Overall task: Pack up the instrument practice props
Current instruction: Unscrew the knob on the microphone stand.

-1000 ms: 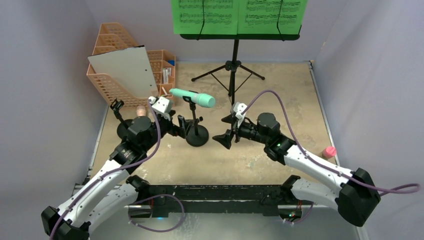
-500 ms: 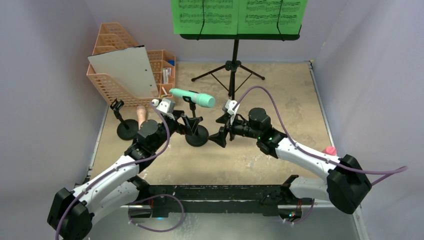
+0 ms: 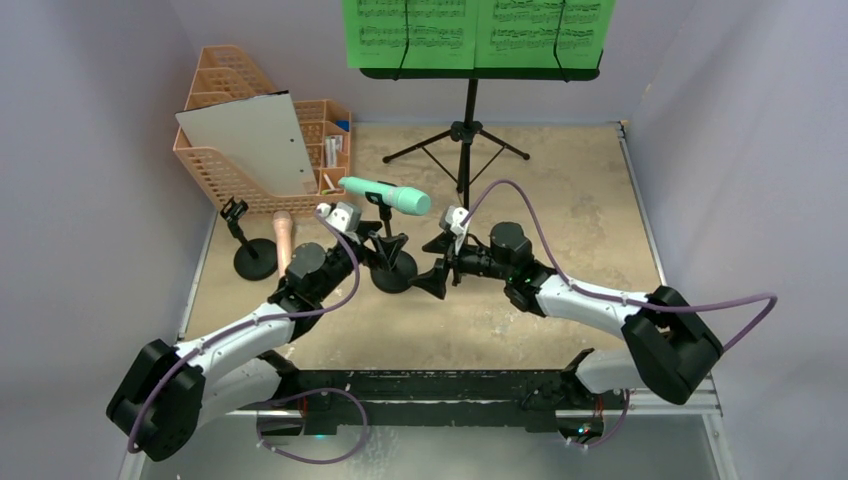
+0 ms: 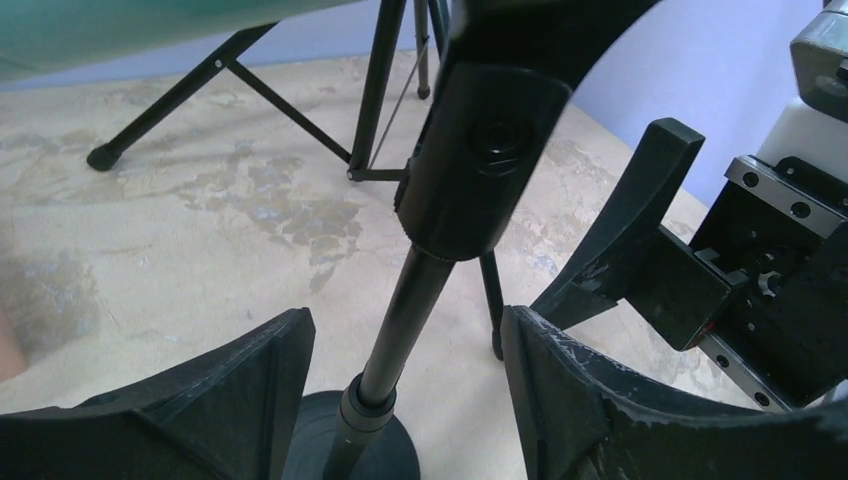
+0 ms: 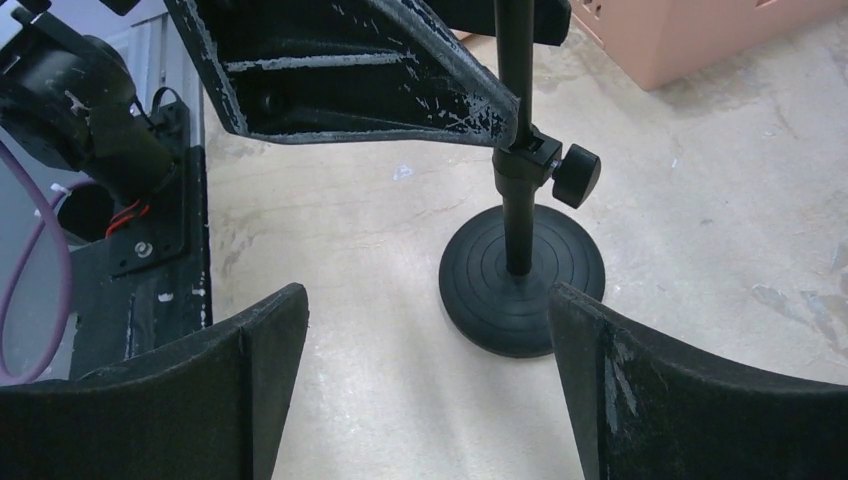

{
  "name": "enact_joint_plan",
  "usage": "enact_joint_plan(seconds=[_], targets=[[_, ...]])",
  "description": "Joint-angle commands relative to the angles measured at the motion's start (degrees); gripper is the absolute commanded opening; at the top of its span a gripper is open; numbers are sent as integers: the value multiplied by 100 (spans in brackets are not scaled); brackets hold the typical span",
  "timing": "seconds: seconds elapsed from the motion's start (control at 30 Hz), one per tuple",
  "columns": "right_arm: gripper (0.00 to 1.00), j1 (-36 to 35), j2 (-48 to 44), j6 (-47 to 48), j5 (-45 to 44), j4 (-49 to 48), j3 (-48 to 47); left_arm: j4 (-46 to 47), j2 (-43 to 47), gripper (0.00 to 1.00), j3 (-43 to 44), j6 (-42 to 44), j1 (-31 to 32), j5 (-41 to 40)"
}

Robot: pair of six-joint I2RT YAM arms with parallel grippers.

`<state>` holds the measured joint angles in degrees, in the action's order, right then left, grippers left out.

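Tan, mottled table surface (image 3: 570, 210), worn paler in patches, closed in by plain lavender-grey walls (image 3: 720, 120) at left, right and back. Far left corner: orange mesh file organizer (image 3: 215, 80), with a grey-white board (image 3: 250, 148) leaning tilted across its front. Back centre: black music desk (image 3: 480, 72) on tripod legs (image 3: 462, 140); two green sheet-music pages (image 3: 410, 30) stand side by side on it. Mid-table: centre holder (image 3: 393, 272), its round black base on the surface and a thin stem rising from it. The mint microphone (image 3: 385, 195) sits in its top clip, lying near level, head toward the right. The second holder (image 3: 254, 258) stands well left of it, clip bare. The pink microphone (image 3: 284, 238) lies flat on the table just beside that base, between it and the left arm. Left gripper (image 4: 405, 335): jaws spread, one finger on either side of the centre holder's stem, a gap on both sides in the wrist view, no contact seen. Right gripper (image 5: 425, 300): jaws spread wide, well above the table, facing the same holder's base from the right, near but apart. The two grippers crowd that holder from opposite sides; one left finger overhangs the stem in the right wrist view. The nearest tripod foot stands just behind the holder.
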<state>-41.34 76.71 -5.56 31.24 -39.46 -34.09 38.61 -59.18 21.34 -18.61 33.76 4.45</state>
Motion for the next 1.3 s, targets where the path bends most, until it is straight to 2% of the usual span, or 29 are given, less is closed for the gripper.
enact_joint_plan(seconds=[0.0,0.13,0.2,0.57,0.73,0.83,0.93,1.27], targets=[[90,-5,-90,167,207,-688,120,935,-59,67,-152,298,-43,251],[89,3,92,237,331,-1142,278,1043,-237,46,-104,584,-41,434],[87,1,214,279,438,-1242,281,1063,-329,41,-58,656,-37,481],[85,3,360,448,541,-1722,470,1702,-629,35,-120,1194,-42,497],[84,1,368,523,558,-1959,587,1794,-720,19,-45,1423,-53,802],[83,3,317,614,520,-1892,589,1834,-714,13,-53,1554,-79,1023],[82,0,218,840,460,-1722,572,1859,-688,1,-75,1672,-100,1381],[70,82,-141,1476,303,-742,437,1467,-577,0,64,2000,-209,2689]])
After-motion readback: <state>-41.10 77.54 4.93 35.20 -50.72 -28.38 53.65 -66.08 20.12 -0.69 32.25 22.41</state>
